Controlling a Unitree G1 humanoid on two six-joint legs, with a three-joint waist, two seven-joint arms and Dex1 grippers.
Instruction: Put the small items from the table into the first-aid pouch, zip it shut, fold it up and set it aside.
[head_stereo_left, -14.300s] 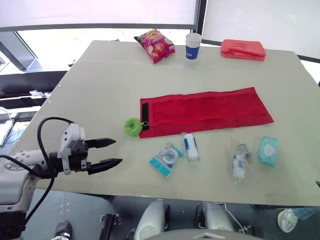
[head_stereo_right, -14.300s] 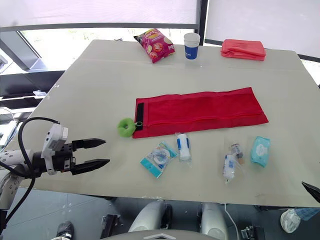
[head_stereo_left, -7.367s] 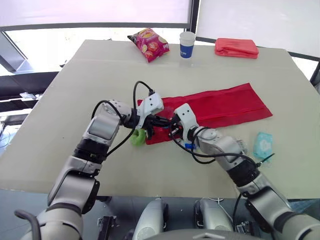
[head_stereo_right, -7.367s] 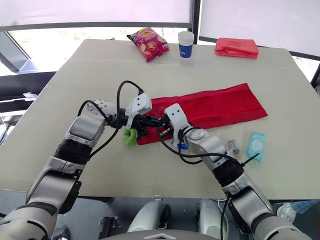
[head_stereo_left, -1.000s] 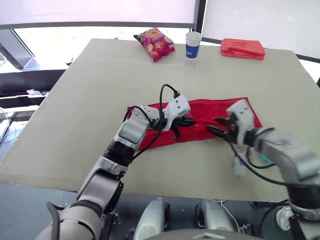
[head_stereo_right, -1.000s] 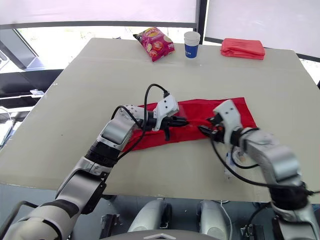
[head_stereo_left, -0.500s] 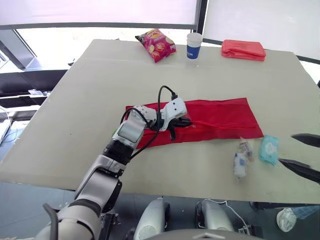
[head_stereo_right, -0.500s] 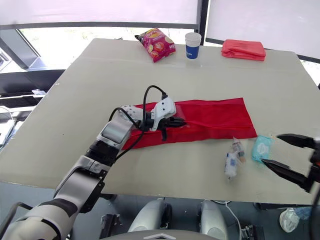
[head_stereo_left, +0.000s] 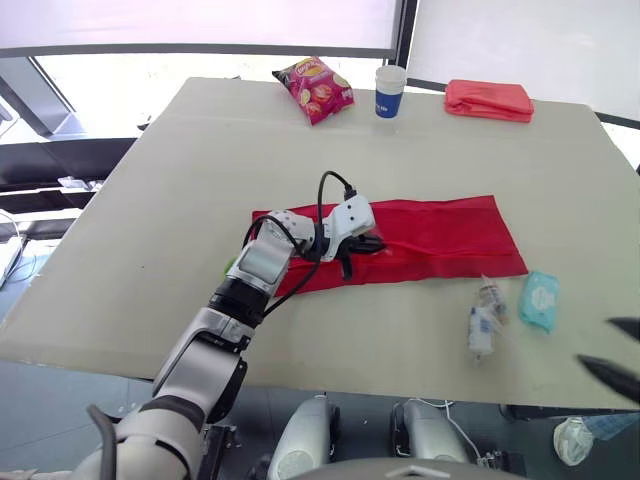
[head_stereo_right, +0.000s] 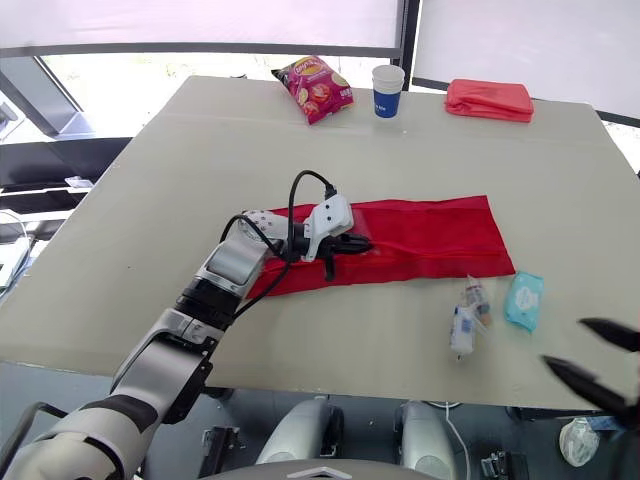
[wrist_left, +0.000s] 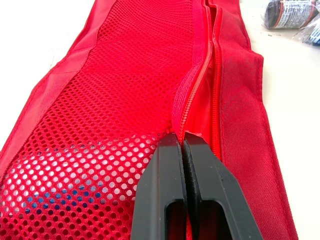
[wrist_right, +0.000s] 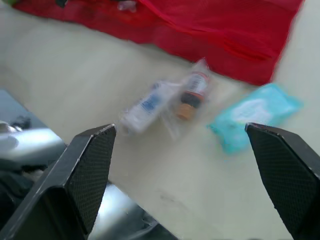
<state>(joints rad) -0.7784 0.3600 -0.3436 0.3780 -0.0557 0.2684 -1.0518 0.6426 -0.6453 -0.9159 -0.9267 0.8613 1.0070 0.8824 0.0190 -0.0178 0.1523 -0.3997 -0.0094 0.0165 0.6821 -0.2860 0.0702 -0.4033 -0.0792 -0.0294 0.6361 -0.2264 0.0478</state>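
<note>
Left wrist view: the left gripper (wrist_left: 182, 139) is pinched tight on the zip line of the red pouch (wrist_left: 125, 90), which lies mid-table. The right gripper (head_stereo_right: 565, 342) gapes wide at four o'clock from the pouch, near the bagged bottles (head_stereo_right: 466, 314) and the wipes pack (head_stereo_right: 524, 299).

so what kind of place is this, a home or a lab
Probably a lab or office room: a table by windows with roller blinds, a paper cup and chip bag at its far edge, and the robot's left gripper pinching a red pouch.
</note>
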